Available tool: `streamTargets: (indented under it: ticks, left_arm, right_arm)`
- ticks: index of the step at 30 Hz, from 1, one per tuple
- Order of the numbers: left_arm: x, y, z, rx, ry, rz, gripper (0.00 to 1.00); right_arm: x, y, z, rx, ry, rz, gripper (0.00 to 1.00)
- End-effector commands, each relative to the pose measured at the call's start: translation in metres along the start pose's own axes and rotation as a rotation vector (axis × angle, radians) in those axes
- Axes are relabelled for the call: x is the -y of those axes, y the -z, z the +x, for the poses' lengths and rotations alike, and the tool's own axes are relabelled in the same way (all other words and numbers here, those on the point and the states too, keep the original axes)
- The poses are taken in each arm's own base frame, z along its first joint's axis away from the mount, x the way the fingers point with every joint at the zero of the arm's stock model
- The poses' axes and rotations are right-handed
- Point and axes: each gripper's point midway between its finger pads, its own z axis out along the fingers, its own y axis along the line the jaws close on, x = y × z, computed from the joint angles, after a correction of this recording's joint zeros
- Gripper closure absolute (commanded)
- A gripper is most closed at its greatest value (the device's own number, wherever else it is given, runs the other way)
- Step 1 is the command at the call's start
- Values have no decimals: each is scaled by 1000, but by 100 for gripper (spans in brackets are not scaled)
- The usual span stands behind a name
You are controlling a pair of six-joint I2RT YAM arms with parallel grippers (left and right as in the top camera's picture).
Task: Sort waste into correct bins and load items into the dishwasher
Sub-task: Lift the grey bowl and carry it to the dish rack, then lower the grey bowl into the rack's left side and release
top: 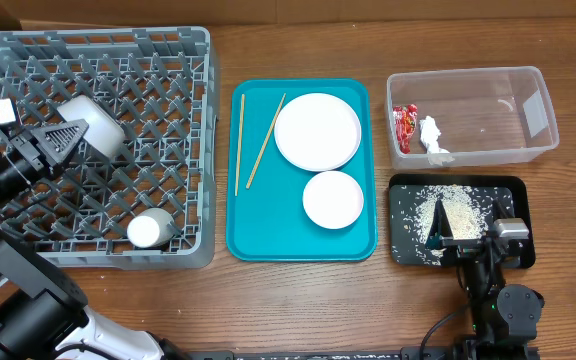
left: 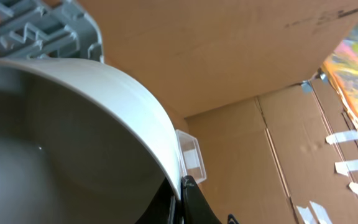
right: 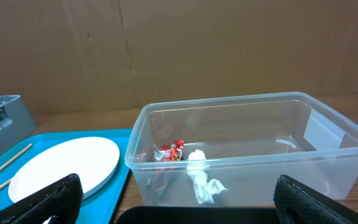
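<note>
My left gripper (top: 68, 138) is shut on the rim of the pale bowl (top: 96, 122), holding it tilted over the grey dish rack (top: 183, 60). The left wrist view shows the bowl (left: 73, 137) pinched between the fingers (left: 180, 196). A white cup (top: 151, 230) sits in the rack's front. The large plate (top: 318, 131), small plate (top: 333, 199) and two chopsticks (top: 253, 145) lie on the teal tray (top: 258, 235). The red wrapper (top: 405, 125) and tissue (top: 433, 135) lie in the clear tub (top: 488, 85). Rice (top: 453, 205) lies in the black tray (top: 403, 250). My right gripper (top: 463, 237) is open and empty over the black tray.
The right wrist view shows the clear tub (right: 328, 143) with wrapper (right: 169, 151) and tissue (right: 201, 177), the large plate (right: 64, 165), a chopstick (right: 5, 158) and the rack corner (right: 2, 121). A cardboard wall stands behind the table.
</note>
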Motion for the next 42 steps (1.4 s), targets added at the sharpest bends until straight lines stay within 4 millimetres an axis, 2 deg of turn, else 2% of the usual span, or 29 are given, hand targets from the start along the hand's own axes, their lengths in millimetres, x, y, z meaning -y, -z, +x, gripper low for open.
streamTargets:
  ticks: [1,11,15,17,22,28,36,42]
  left_arm:
    - [10,0,-8,20,2,81,96]
    - [0,0,-16,20,-141,44,96]
    - [-26,2,-15,-4,-141,-108,96]
    - [-33,4,-15,-3,-124,-144,96]
    - [-34,27,-31,72,-43,-141,96]
    - [-52,66,-41,160,19,-234,96]
    - [-57,71,-47,179,-31,-250,96]
    - [-76,77,-47,184,-18,-355,96]
  right_arm:
    - [1,0,1,5,5,2,0]
    - [1,0,1,5,5,2,0]
    - [1,0,1,5,4,2,0]
    - [1,0,1,5,5,2,0]
    - [1,0,1,5,5,2,0]
    - [1,0,1,5,5,2,0]
    - [1,0,1,5,5,2,0]
    - [1,0,1,5,5,2,0]
